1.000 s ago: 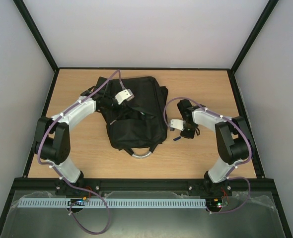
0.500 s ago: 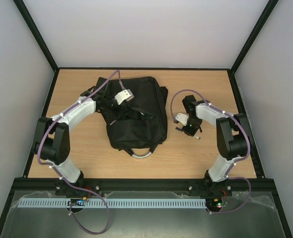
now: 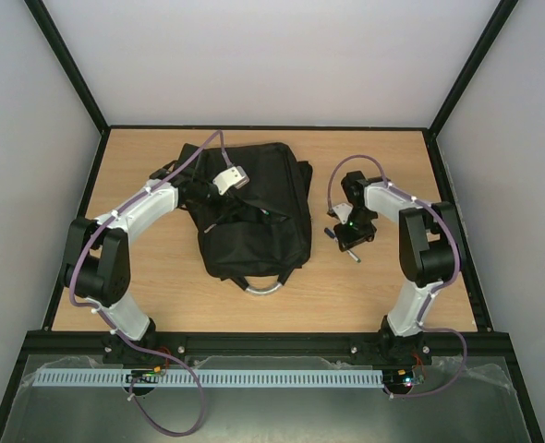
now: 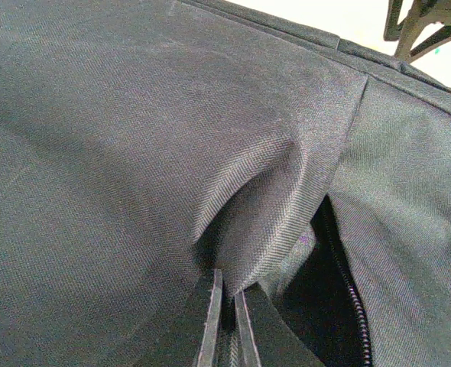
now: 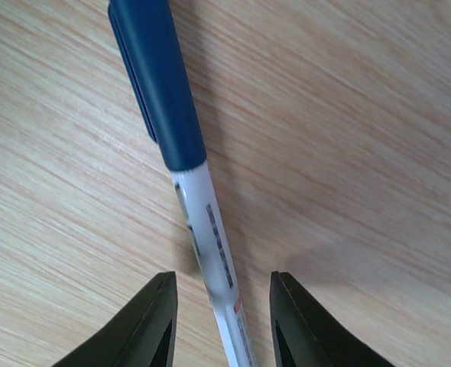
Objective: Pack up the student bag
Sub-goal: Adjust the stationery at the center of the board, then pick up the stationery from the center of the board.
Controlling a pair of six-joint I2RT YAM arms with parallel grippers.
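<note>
1. Pinching a fold of the student bag [image 3: 254, 208], which lies left of centre on the surface [image 3: 365, 295], the left pincer [image 4: 227, 289] is clamped shut on fabric. It is best kept taut so the zip mouth [image 4: 317, 300] at its 4 o'clock gapes.
2. At the bag's 3 o'clock, the right pincer [image 5: 222, 290] stands part-open astride the pen [image 5: 189, 180], gripping nothing. Centre it, then close gently.
</note>
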